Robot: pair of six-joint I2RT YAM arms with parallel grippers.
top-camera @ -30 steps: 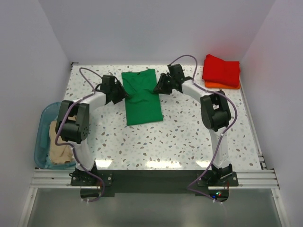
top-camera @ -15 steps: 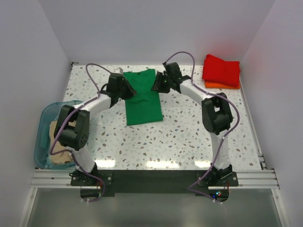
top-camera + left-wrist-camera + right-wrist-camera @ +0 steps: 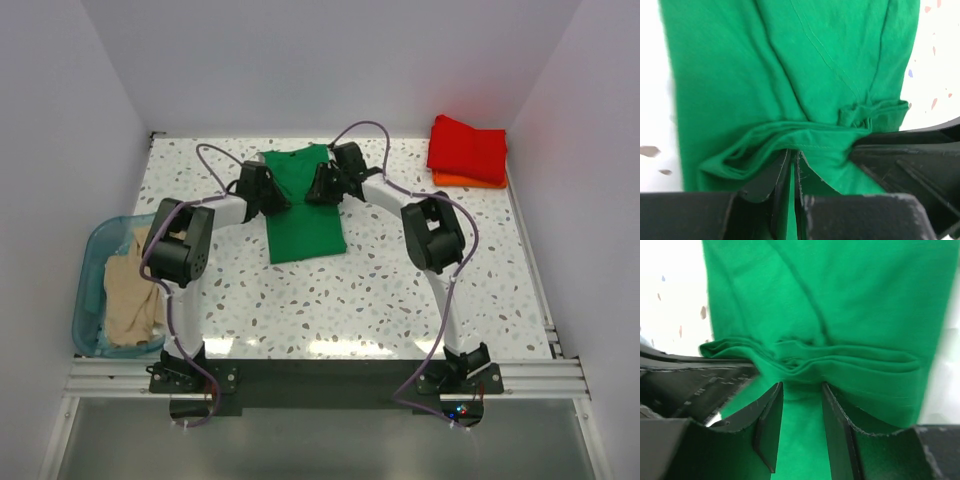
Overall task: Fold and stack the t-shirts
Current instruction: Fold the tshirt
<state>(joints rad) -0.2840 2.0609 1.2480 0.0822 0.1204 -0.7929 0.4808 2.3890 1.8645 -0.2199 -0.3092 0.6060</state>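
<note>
A bright green t-shirt (image 3: 308, 215) lies folded into a long strip at the table's middle back. My left gripper (image 3: 274, 196) is at its left edge, shut on a pinched fold of the green cloth (image 3: 790, 135), with a thin strip of green between the fingers (image 3: 771, 175). From the right, my right gripper (image 3: 318, 187) reaches over the shirt's other edge. Its fingers (image 3: 771, 410) stand apart with green cloth (image 3: 840, 305) bunched ahead of them and lying between them. A folded red t-shirt (image 3: 468, 148) rests on an orange one (image 3: 470, 181) at the back right.
A translucent teal bin (image 3: 88, 290) hangs off the table's left edge with a beige t-shirt (image 3: 130, 295) crumpled inside. White walls close in the back and both sides. The two grippers are close together over the green shirt.
Both grippers slid inward onto the green shirt's upper part. The left jaws closed on a fold of it. The right jaws narrowed slightly.
</note>
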